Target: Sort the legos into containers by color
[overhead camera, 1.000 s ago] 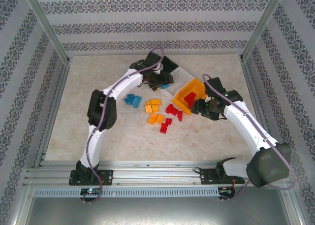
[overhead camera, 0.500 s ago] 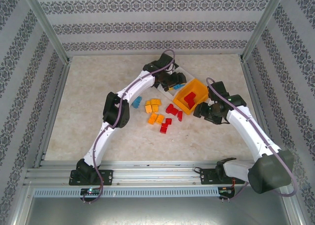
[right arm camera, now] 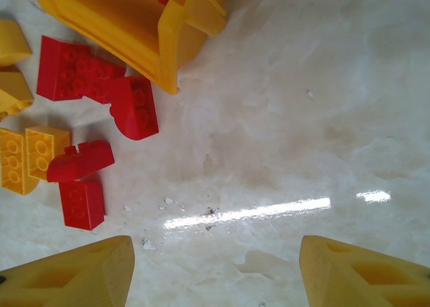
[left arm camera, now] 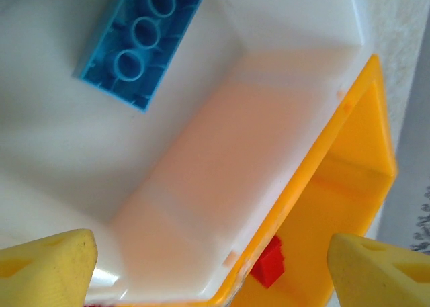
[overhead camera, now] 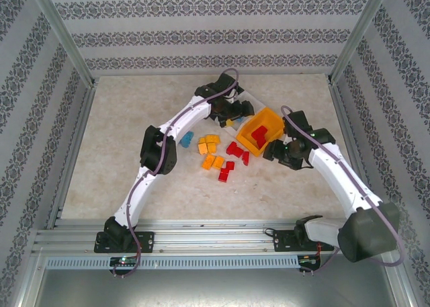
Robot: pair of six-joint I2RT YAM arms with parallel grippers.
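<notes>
Since a second ago my left arm has swung right, off the far-left corner of the row and over the white bin (left arm camera: 201, 186); my right arm has barely shifted. My left claw (left arm camera: 209, 238) hangs released above that bin with nothing between its fingers, and one blue brick (left arm camera: 141, 45) lies inside. My right claw (right arm camera: 215, 246) is spread wide too, empty, over bare surface (right arm camera: 302, 119) just beside the corner of the orange-yellow bin (right arm camera: 114, 25).

I judge the sort to be early. Red bricks (overhead camera: 261, 134) sit in the orange-yellow bin, which touches the white one. Most pieces are still loose: red bricks (right arm camera: 101, 85) near that bin, orange-yellow bricks (overhead camera: 209, 144) in the middle, and blue bricks (overhead camera: 187, 140) partly behind my left arm.

The surface is pale, glossy and marbled, with a streak of glare and a few dark specks. Patterned walls (overhead camera: 201, 31) and metal frame posts (overhead camera: 64, 35) close in the cell.
</notes>
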